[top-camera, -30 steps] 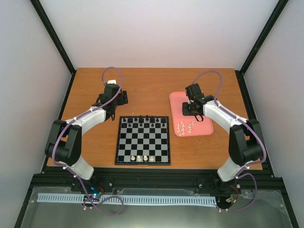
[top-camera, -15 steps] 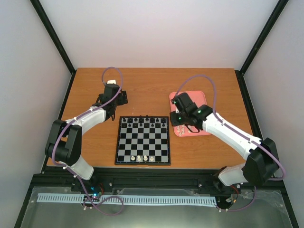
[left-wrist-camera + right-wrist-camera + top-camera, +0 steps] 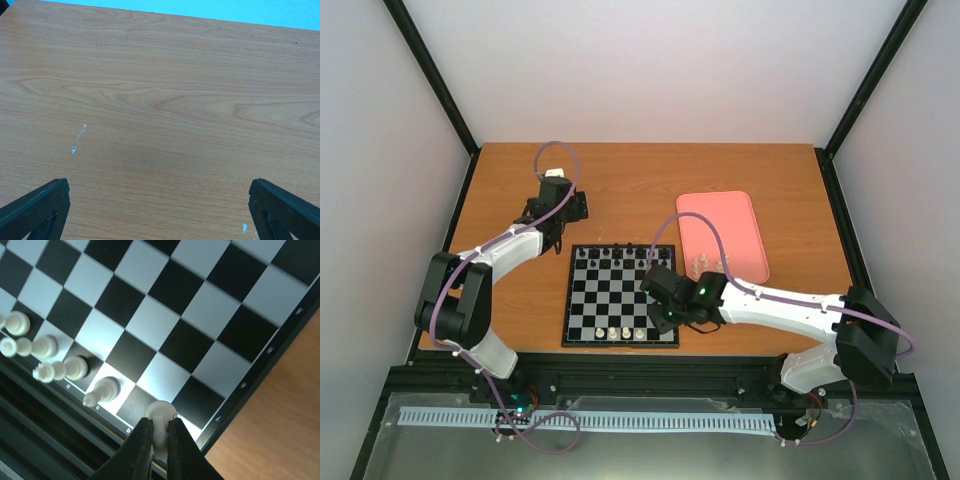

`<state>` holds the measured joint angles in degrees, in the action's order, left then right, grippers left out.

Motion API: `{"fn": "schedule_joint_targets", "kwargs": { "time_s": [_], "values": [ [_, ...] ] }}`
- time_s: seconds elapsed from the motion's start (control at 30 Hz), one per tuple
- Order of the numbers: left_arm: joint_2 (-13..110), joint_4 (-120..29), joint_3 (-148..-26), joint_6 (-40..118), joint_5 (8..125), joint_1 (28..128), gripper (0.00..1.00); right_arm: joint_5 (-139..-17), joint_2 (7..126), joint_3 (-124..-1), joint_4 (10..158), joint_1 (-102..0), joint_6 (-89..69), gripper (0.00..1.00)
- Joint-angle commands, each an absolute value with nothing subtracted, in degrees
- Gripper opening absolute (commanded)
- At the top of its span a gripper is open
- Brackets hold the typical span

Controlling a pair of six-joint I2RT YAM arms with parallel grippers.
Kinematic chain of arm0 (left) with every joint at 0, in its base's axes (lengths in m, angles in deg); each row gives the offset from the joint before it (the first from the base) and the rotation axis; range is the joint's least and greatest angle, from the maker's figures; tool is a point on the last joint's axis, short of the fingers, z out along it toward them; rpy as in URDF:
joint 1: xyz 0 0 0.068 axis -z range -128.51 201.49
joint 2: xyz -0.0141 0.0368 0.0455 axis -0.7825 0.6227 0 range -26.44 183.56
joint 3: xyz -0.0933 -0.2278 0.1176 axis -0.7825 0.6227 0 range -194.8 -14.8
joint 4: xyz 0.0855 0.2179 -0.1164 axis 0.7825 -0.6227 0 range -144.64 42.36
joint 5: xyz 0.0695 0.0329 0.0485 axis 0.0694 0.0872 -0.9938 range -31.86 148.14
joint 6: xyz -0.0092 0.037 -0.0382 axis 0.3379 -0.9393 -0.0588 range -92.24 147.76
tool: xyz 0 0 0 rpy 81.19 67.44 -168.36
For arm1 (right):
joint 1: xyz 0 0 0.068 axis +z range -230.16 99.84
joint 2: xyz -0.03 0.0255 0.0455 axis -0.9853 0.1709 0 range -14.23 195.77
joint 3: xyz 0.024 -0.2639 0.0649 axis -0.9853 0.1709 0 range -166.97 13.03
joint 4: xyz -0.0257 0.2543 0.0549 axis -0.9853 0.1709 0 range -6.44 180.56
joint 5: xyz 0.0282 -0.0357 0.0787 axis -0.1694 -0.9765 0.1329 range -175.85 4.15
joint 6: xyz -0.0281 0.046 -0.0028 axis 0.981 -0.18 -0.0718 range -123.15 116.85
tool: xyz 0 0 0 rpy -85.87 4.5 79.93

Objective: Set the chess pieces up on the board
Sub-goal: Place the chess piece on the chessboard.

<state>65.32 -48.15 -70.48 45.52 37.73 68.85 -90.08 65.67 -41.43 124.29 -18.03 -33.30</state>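
The board (image 3: 620,290) lies in the middle of the table, with black pieces (image 3: 620,252) along its far row and several cream-white chess pieces (image 3: 620,332) on its near row. More white pieces (image 3: 708,264) sit at the near end of the pink tray (image 3: 720,215). My right gripper (image 3: 660,310) hangs over the board's near right corner. In the right wrist view the right gripper (image 3: 160,421) is shut on a white chess piece (image 3: 159,410) just above the near-row squares, next to a standing white piece (image 3: 102,390). My left gripper (image 3: 160,210) is open over bare table (image 3: 160,100).
The left arm's gripper (image 3: 575,207) rests behind the board's far left corner. The pink tray stands right of the board, at the back right. A black frame rail (image 3: 640,380) runs along the table's near edge, close to the board's near border.
The right arm has swung from the pink tray across to the board's near right corner, carrying a white piece. The left arm has not moved.
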Motion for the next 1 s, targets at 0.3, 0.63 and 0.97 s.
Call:
{"fn": "schedule_joint_targets", "kwargs": {
  "time_s": [0.3, 0.63, 0.97],
  "values": [
    [65.04, -47.86, -71.92, 44.53, 37.85, 68.98, 1.0, -92.86, 66.39, -32.18, 114.59, -10.66, -45.93, 0.1],
    [65.9, -47.87, -72.19, 44.45, 38.71, 68.98, 1.0, -95.28, 71.0, -36.16, 117.53, -9.49, -45.98, 0.1],
    [65.66, -48.03, -72.28, 44.08, 37.81, 68.99, 1.0, -94.66, 72.43, -39.01, 119.92, -9.5, -45.0, 0.1]
  ]
}}
